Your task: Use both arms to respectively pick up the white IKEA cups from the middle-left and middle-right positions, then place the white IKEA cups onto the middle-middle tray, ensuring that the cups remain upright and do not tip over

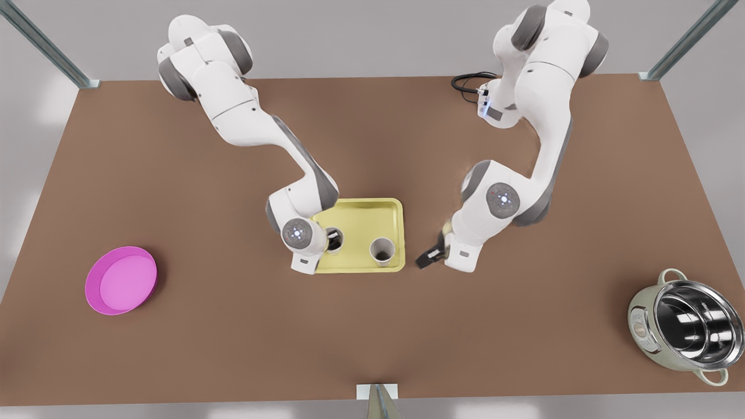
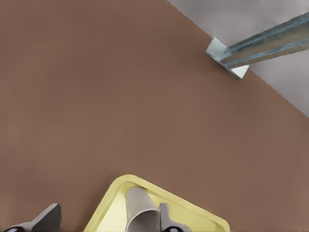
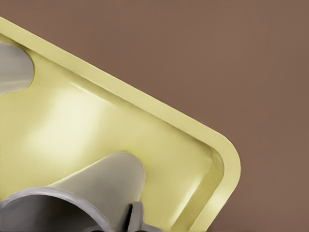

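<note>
Both cups are on the yellow tray (image 1: 372, 212) in the middle of the brown surface (image 1: 372, 337), and both are upright. The right gripper (image 1: 333, 238), on the arm at the front view's left, is down on the white cup (image 1: 336, 244) near the tray's front edge, on the side toward the front view's left. One black finger sits inside it and the other outside, so it looks pinched on the cup wall. The right wrist view has that cup's rim right up close with a finger (image 3: 137, 217) against it.

The other cup (image 1: 382, 250) stands free on the same tray, toward the front view's right, and nothing is touching it. The left gripper (image 1: 428, 259) hangs just beside the tray's edge on that side, over bare surface, with its fingers spread apart and nothing between them.

Well away from all this are a pink dish (image 1: 121, 280) at the front view's left and a steel pot (image 1: 687, 326) at its right.
</note>
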Available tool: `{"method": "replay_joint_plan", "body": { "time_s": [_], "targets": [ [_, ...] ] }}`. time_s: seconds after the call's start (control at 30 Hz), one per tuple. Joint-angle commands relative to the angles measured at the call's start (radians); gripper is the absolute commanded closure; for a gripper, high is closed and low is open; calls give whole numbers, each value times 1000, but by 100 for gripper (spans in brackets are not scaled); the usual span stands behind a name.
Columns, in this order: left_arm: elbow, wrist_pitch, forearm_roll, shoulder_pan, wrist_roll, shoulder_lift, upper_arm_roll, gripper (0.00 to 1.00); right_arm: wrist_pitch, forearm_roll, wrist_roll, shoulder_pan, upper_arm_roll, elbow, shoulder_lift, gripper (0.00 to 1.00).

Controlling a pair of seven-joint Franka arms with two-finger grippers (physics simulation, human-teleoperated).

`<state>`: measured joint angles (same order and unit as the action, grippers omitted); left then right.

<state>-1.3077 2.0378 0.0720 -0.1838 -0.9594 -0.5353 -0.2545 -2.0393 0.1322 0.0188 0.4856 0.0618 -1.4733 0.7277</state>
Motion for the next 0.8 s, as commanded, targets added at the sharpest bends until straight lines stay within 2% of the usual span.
{"method": "replay_joint_plan", "body": {
  "time_s": [0.0, 0.03, 0.07, 0.1, 0.5, 0.6, 0.7, 0.73, 0.77],
  "targets": [
    [146, -662, -116, 119, 250, 20, 1, 0, -9, 0, -3, -7, 3, 1, 4, 78],
    [157, -725, -216, 127, 401, 20, 6, 0, -9, 1, -3, -8, 3, 2, 3, 9],
    [160, -752, -215, 138, 574, 61, 17, 0, -6, 9, 1, -10, 3, 2, 3, 0],
    [-63, -628, -208, 126, 799, 248, 107, 0, -1, 9, 1, -16, 3, 2, 3, 0],
    [-65, -673, -184, 118, 877, 242, 119, 0, 40, 27, 61, -67, 3, 44, -31, 0],
    [-65, -677, -184, 116, 877, 242, 119, 0, 278, 26, 52, -93, -7, 202, -48, 0],
    [-65, -676, -184, 116, 877, 233, 119, 0, 513, -15, 44, -226, -43, 249, -88, 0],
    [-65, -676, -184, 118, 877, 232, 119, 0, 556, -209, 61, -235, -80, 248, -88, 0],
    [-65, -676, -184, 118, 877, 232, 119, 0, 547, -237, 128, -288, -79, 295, -88, 0]
  ]
}}
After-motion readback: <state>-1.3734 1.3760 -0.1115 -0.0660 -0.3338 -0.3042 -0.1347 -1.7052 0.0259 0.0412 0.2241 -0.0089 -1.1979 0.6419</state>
